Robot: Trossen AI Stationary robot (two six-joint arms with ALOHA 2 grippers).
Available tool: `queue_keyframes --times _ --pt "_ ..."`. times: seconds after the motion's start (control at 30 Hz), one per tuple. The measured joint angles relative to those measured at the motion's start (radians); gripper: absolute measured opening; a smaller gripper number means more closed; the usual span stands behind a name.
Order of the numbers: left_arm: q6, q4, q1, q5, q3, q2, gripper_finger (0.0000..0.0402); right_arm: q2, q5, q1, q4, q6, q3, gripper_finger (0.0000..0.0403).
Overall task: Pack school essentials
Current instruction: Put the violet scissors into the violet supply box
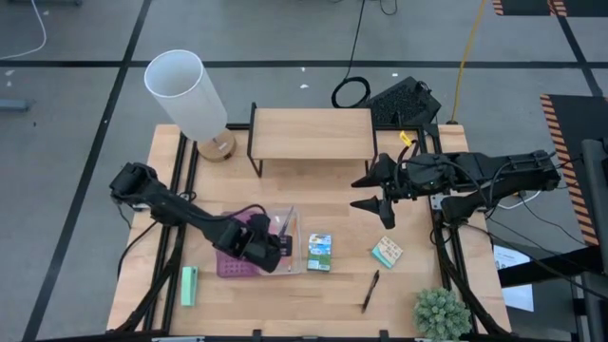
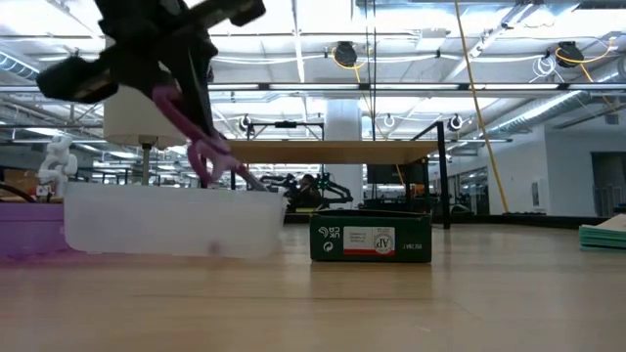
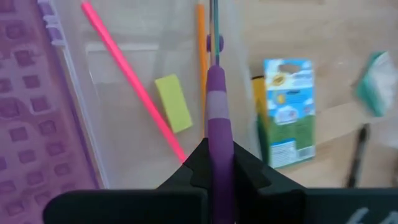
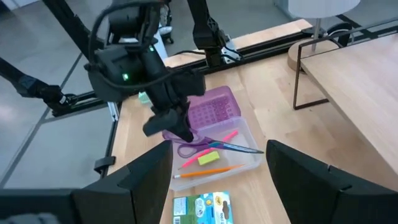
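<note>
The left gripper [image 4: 168, 121] pinches the stiff, light scissors [image 4: 214, 147] by 1 handle over the case [image 4: 249, 163]; right gripper [image 1: 380, 193] gapes idle.

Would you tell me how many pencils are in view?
2: the pink pencil and the orange pencil both lie in the clear tray. Others may be hidden.

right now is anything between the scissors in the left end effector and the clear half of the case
Nothing visible is. The left end effector is shut on the scissors, whose blades reach over the clear half. Only the pink pencil, the orange pencil and the yellow piece lie there, flat.
</note>
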Motion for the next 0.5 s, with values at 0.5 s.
queue_keyframes --times 0.5 --pt "0.022 0.05 -0.021 0.038 0.025 0.01 0.0026 -0.003 -0.001 0.0 -0.028 -0.014 0.0 0.0251"
